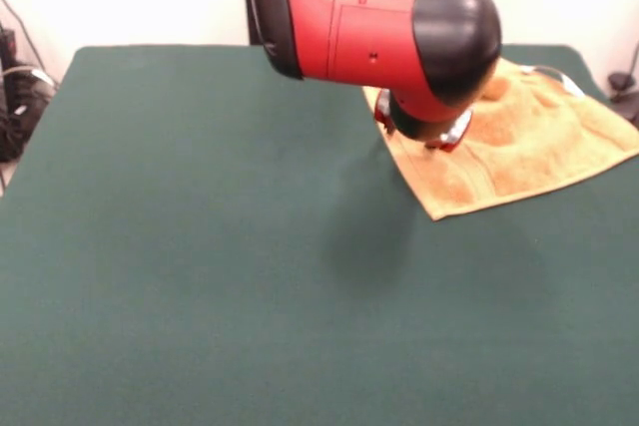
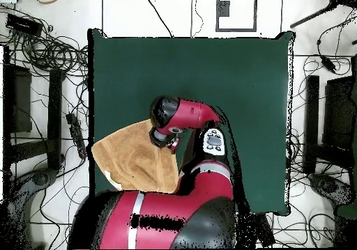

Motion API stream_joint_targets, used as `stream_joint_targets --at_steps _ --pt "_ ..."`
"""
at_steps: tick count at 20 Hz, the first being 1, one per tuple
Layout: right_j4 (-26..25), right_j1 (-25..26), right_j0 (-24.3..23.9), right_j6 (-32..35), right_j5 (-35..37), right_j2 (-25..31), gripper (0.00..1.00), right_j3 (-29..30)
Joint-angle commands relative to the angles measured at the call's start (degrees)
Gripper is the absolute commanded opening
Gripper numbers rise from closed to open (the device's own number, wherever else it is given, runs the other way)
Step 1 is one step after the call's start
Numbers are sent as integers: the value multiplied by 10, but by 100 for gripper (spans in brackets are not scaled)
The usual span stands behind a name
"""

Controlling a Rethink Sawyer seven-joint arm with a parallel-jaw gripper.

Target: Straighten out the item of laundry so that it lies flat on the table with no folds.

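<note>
From the front view, your towel (image 1: pixel 529 137) sits at the far right part of the worktop (image 1: pixel 200 246), near the far corner, with one corner pointing toward the open green middle. Its right side runs up to the worktop's edge. The surface looks rumpled and lumpy near the arm, not flat, and a stitched hem shows along the near edge. The gripper (image 1: pixel 436 137) is tucked under the arm's big red and black wrist, low over the towel's inner part. You cannot tell from here how far it is open or whether it has any cloth; only a bit of red and metal shows below the wrist.

From the overhead view, the towel (image 2: pixel 132 160) lies at the left edge of the worktop (image 2: pixel 230 80), close to the robot's base. Its upper right part disappears under the arm, and a pale strip along its lower left edge may be a turned-over border or tag. The gripper (image 2: pixel 169 141) is at that upper right part, again hidden by the wrist.

Expect the towel to be light, soft and limp. It will drape and bunch, and its terry pile will probably drag on the felt. Take hold at a corner or along a hem, and draw it outward toward the open worktop.
</note>
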Motion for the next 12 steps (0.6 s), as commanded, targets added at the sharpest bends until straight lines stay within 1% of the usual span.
stream_joint_targets --at_steps 1,4,6,12 --pt "-30 124 42 176 -113 -40 100 -74" --pt "-63 136 68 185 -107 -83 100 -104" --pt "-78 147 80 179 -100 -105 100 -126" --pt "-100 180 94 170 -118 -148 100 -165"
